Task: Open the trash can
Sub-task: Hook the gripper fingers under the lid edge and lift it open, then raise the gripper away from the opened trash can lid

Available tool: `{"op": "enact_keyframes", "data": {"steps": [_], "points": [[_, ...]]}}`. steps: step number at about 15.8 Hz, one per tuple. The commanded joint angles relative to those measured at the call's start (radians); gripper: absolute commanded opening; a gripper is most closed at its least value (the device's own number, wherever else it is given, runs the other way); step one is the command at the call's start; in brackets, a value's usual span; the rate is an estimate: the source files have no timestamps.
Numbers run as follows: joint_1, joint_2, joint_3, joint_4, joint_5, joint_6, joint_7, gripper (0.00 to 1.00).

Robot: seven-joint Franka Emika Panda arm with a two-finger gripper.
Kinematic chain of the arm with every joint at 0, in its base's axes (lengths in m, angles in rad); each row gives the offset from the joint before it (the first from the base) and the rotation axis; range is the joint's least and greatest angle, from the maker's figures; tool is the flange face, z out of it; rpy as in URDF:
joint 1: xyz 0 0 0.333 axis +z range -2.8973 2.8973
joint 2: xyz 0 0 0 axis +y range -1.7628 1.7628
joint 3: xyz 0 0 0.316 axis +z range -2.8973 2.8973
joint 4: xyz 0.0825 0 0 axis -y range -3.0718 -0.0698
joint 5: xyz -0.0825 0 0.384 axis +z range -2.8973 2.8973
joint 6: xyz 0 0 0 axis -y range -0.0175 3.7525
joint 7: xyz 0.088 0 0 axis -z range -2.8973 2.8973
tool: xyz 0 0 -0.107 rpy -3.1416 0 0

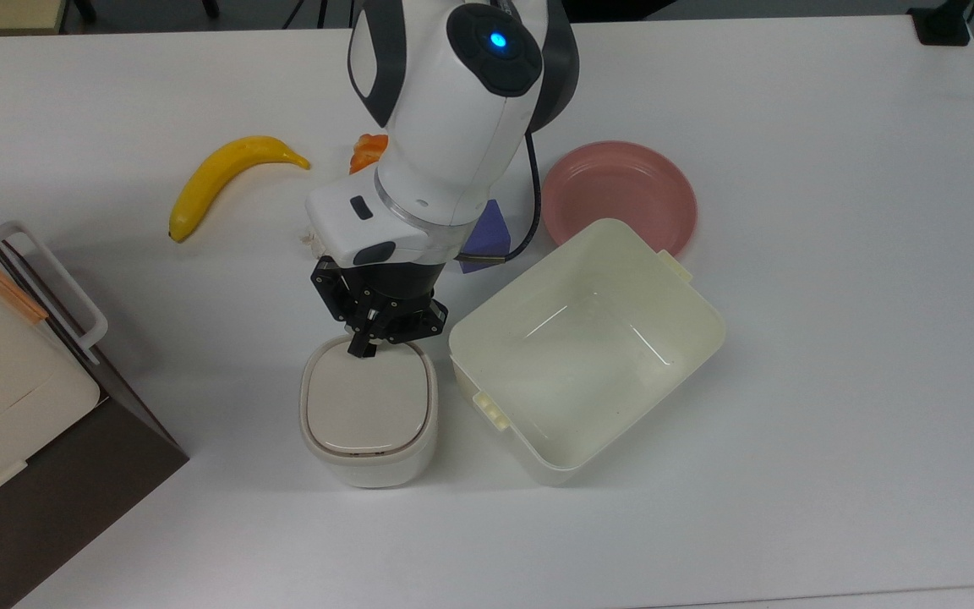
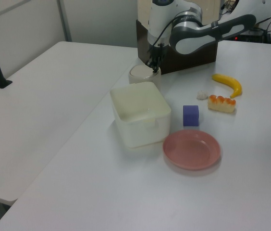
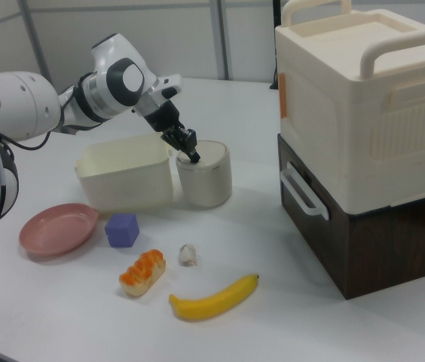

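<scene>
1. The bin (image 1: 369,412) is my landmark: small, cream, rounded-square, its beige lid (image 1: 367,398) lying flat and closed. It stands on the white table (image 1: 834,338).
2. My gripper (image 1: 363,348) points down at the bin's rim, on the edge nearest the top view's top. The black fingertips look drawn together into one narrow point with nothing between them.
3. In the right view the gripper (image 3: 195,157) tip meets the top edge of the bin (image 3: 204,175) at the side facing the tub; it appears to touch.
4. In the left view the gripper (image 2: 151,66) comes down onto the right-hand rim of the bin (image 2: 144,75).
5. A lidless cream tub (image 1: 586,348) sits just beside the bin, on the top view's right, with a narrow gap between them.
6. A pink plate (image 1: 620,196) lies beyond the tub from the bin, tucked against the tub's far corner.
7. A purple cube (image 1: 487,233) lies behind my wrist, further from the bin than the gripper.
8. A banana (image 1: 225,178) lies well apart from the bin, toward the top view's upper left.
9. A big white-and-brown appliance (image 1: 13,372) with a handle stands on the top view's left of the bin, clear of it.
10. In the right view an orange-topped bread piece (image 3: 142,272) lies well in front of the bin, near the cube (image 3: 122,230).
</scene>
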Motion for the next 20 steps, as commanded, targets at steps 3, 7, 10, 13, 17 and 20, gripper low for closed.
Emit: {"op": "enact_keyframes", "data": {"steps": [3,7,10,13,17,20], "points": [[0.014,0.004,0.002,-0.047,-0.058,0.001,0.065,0.00],[0.019,0.005,0.004,-0.049,-0.069,0.001,0.070,0.00],[-0.006,0.004,0.002,-0.001,-0.045,0.001,0.073,0.00],[-0.044,0.002,0.001,0.051,0.040,0.001,0.068,0.00],[-0.069,-0.005,0.001,0.071,0.067,0.001,0.065,0.00],[-0.087,-0.009,0.001,0.095,0.118,-0.004,0.038,0.00]]}}
